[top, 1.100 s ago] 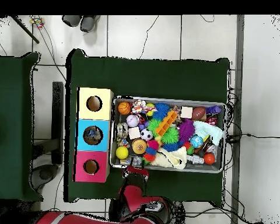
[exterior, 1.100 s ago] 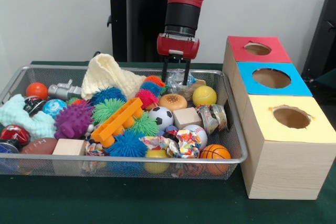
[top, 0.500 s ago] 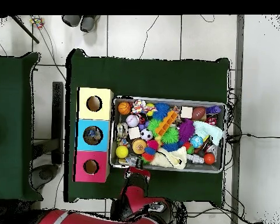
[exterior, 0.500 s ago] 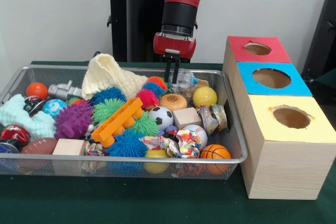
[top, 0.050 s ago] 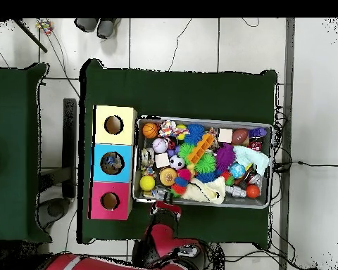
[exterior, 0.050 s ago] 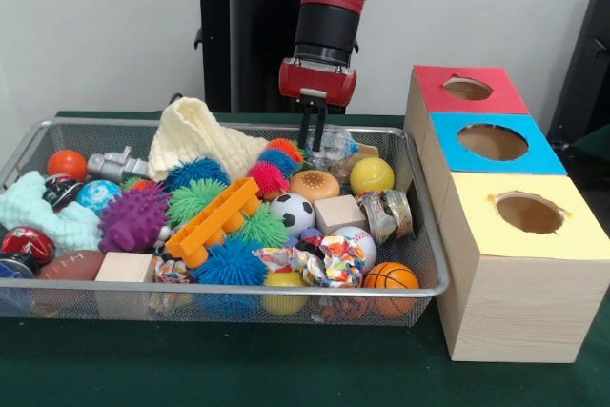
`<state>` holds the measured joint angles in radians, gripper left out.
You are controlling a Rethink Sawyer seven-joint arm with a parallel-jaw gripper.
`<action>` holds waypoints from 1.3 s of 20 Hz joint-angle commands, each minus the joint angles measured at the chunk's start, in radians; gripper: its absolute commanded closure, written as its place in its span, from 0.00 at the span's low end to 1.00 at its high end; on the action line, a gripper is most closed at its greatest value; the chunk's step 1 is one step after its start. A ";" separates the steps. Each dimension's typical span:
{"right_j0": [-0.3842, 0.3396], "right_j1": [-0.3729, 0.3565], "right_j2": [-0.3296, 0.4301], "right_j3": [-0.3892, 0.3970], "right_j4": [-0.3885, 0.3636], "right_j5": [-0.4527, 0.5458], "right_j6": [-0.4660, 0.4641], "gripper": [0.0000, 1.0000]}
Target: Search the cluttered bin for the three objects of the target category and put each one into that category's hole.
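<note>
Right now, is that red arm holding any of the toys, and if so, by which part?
Nothing is held. The gripper hangs above the far edge of the wire bin, its fingers close together with nothing between them.

You have a wire mesh bin (exterior, 0.050 s ago: 419,235) crammed with balls and toys, and beside it three wooden boxes (exterior, 0.050 s ago: 519,264) with red, blue, yellow holed tops.

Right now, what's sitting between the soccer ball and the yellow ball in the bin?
In the front view, a burger-shaped toy lies between the soccer ball and the yellow ball.
</note>
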<state>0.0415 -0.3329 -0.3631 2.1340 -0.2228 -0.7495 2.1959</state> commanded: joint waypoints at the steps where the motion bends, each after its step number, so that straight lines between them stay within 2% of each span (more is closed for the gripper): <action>1: -0.007 -0.005 0.141 0.165 -0.014 0.192 0.179 1.00; 9: -0.020 -0.144 0.189 0.227 0.003 0.288 0.174 1.00; 12: -0.027 -0.162 0.196 0.235 0.000 0.301 0.165 1.00; 14: -0.032 -0.144 0.195 0.223 -0.006 0.288 0.160 1.00; 19: -0.006 -0.017 0.153 0.167 0.027 0.234 0.152 1.00; 22: -0.014 -0.003 0.159 0.163 0.023 0.229 0.157 1.00; 23: -0.018 -0.001 0.163 0.162 0.022 0.230 0.154 0.00; 26: -0.002 0.008 0.151 0.155 0.038 0.208 0.158 0.00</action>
<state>0.0403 -0.3861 -0.2982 2.3680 -0.2233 -0.5414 2.1961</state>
